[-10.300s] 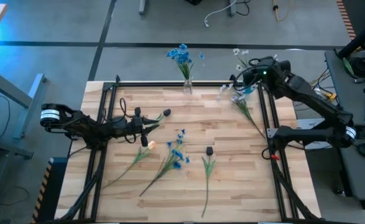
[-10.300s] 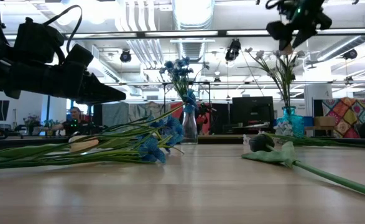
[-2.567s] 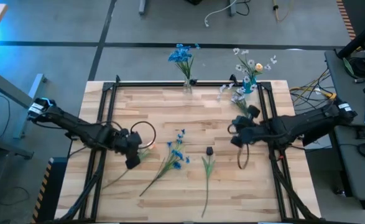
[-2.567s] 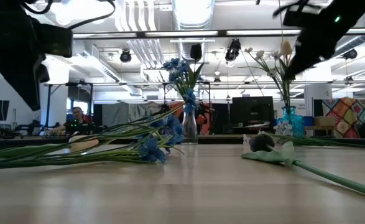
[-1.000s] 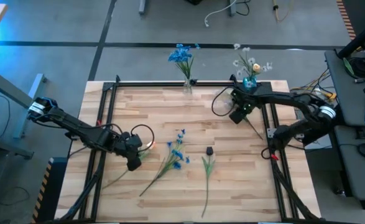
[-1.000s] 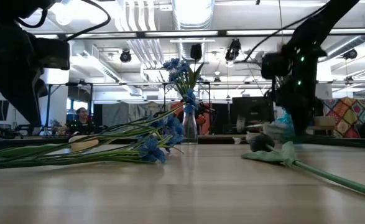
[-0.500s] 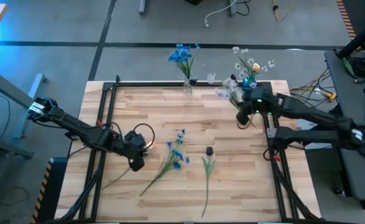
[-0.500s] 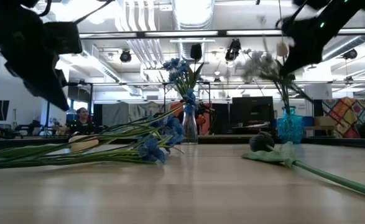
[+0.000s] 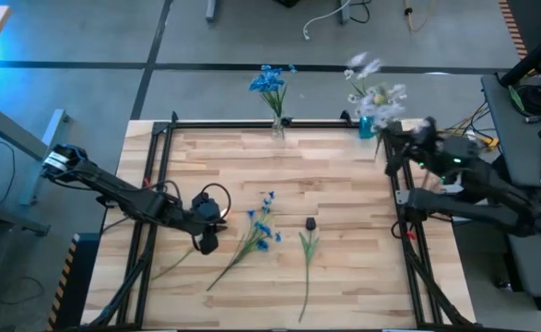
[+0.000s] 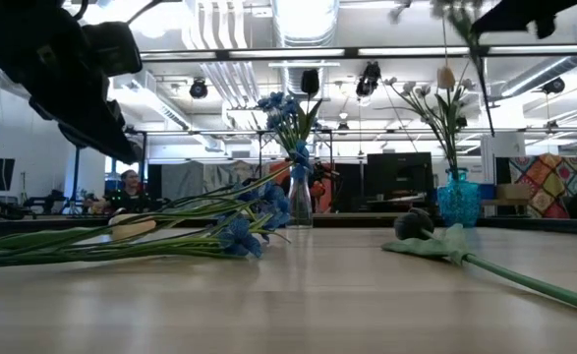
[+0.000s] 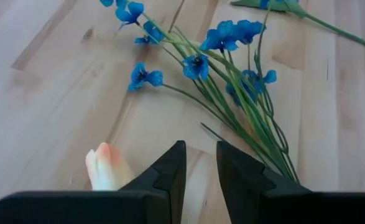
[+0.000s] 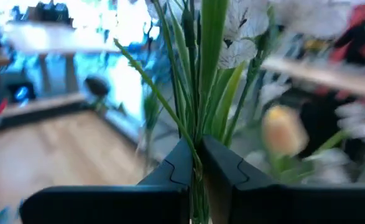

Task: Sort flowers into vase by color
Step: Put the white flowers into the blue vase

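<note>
The right gripper (image 12: 196, 163) is raised at the far right corner of the wooden table (image 9: 344, 277), its jaws pinched tight on the green stem of a white-flowered sprig (image 12: 202, 74), which stands upright between the fingers with its pale blossoms blurred above the blue vase (image 9: 366, 125). That vase, seen from table height (image 10: 456, 200), already holds white and pale yellow-orange flowers (image 10: 435, 98). At the middle of the far edge a clear glass vase (image 9: 277, 127) carries a bunch of blue flowers (image 9: 269, 81). The left gripper (image 11: 201, 163) hangs low over the left part of the table, its fingers slightly apart with nothing between them; a pale yellow-orange bud (image 11: 106, 168) lies on the wood just beside one finger. Beyond the fingertips a spray of blue-blossomed sprigs (image 11: 232, 81) lies flat on the table; from above it (image 9: 256, 235) rests near the table's centre. Just to its right lies a dark-headed sprig (image 9: 309, 242) with a long green stem running toward the near edge
</note>
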